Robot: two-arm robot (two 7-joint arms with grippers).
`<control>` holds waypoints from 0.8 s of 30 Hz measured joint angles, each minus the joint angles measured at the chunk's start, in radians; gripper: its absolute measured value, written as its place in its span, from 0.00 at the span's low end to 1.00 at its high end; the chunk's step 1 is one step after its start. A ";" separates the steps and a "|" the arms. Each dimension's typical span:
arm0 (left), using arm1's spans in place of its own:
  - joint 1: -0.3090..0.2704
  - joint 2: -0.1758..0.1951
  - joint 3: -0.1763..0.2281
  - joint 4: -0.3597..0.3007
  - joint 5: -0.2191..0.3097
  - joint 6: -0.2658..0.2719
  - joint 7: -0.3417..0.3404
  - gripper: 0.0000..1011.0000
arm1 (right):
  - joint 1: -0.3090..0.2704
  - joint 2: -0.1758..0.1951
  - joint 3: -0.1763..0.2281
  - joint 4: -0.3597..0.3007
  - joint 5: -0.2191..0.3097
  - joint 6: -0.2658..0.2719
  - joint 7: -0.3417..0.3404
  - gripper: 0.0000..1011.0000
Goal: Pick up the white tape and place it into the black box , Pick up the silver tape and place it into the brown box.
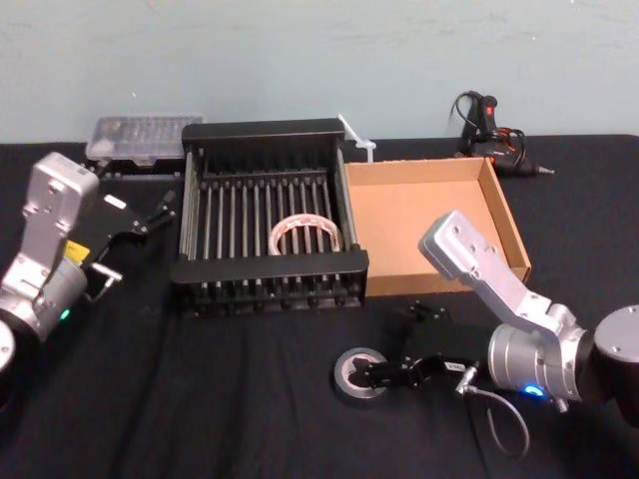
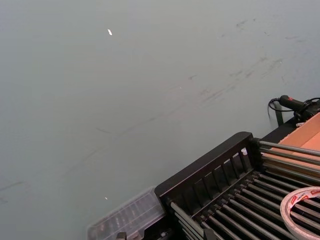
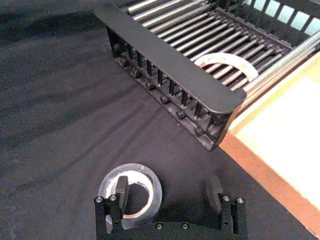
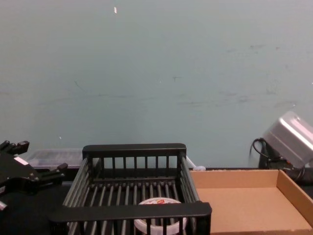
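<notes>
Head camera looks down on the table (image 1: pixel 200 399); chest camera sits low, facing the wall (image 4: pixel 156 73). All four views share the black box (image 1: pixel 262 131).

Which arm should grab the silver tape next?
Right. The right gripper is open over the silver tape, near the brown box; the left gripper hangs just left of the black box.

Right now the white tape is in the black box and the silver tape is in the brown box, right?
No. The white tape is in the black box, but the silver tape lies on the black cloth outside the brown box, as the head view shows.
</notes>
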 joint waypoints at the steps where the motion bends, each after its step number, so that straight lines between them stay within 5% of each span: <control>1: 0.000 0.000 0.000 0.000 0.000 0.000 0.000 0.99 | 0.002 -0.002 -0.002 0.004 -0.003 0.000 0.002 0.99; 24: 0.000 0.000 0.000 0.000 0.000 0.000 0.000 0.99 | 0.011 -0.023 -0.015 0.035 -0.040 0.003 0.019 0.99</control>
